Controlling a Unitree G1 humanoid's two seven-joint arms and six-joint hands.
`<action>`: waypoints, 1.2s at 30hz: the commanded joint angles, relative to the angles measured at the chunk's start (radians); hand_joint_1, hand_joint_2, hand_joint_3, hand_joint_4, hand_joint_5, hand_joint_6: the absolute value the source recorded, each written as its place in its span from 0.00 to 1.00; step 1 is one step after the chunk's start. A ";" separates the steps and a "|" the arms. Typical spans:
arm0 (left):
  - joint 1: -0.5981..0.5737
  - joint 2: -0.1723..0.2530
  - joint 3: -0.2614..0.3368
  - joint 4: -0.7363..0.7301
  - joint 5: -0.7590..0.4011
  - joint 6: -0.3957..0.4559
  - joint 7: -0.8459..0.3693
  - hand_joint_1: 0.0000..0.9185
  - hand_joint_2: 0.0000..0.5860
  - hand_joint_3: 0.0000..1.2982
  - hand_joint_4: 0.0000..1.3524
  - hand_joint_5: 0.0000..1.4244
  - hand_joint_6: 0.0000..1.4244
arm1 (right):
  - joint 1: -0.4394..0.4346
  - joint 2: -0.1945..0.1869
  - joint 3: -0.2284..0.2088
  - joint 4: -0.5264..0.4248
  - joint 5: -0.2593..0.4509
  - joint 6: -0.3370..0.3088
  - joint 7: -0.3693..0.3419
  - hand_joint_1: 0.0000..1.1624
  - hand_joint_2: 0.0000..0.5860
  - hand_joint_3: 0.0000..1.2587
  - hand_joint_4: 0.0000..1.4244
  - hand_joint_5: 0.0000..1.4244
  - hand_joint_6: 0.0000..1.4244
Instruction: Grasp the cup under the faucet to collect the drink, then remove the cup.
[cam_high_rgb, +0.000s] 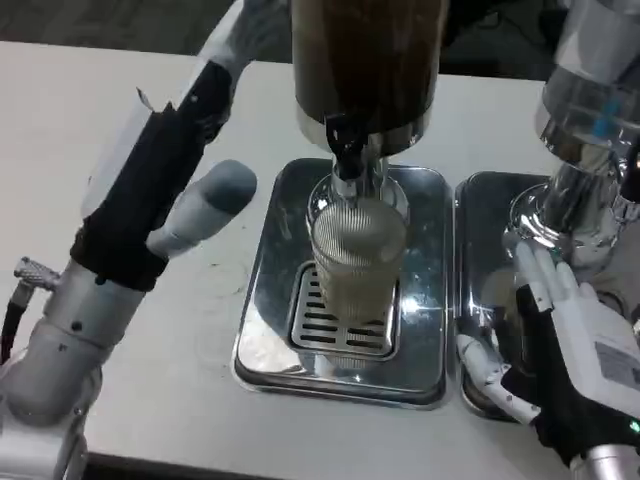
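From my remote seat I see the cup (357, 262) standing upright on the grate of the drip tray (420, 300), directly under the faucet (346, 150) of the dispenser (368, 60), its long axis vertical. My left hand (195, 120) reaches up beside the dispenser, left of the cup, its thumb sticking out toward the tray, and its fingers rise toward the top edge of my view, spread and holding nothing. My right hand (560, 330), fingers apart and holding nothing, hangs lower right, over a second tray (480, 210) on the worktop (60, 130), seemingly the nearer one for grasping the cup's side.
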 joint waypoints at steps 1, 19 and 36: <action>0.020 -0.013 0.008 -0.052 -0.022 0.035 -0.062 0.00 0.11 0.00 0.00 0.02 0.00 | 0.017 0.008 -0.004 -0.021 0.004 -0.008 -0.017 0.24 0.70 0.00 0.00 0.00 0.00; -0.071 -0.090 -0.006 0.061 0.015 0.078 -0.212 0.00 0.13 0.04 0.00 0.11 0.06 | 0.044 0.036 -0.008 -0.038 -0.006 0.000 -0.032 0.23 0.69 0.00 0.00 0.00 0.00; -0.006 -0.079 -0.051 -0.018 0.090 0.071 -0.236 0.00 0.14 0.07 0.00 0.14 0.09 | 0.031 0.036 -0.012 -0.035 0.014 -0.001 -0.011 0.23 0.69 0.00 0.00 0.00 0.00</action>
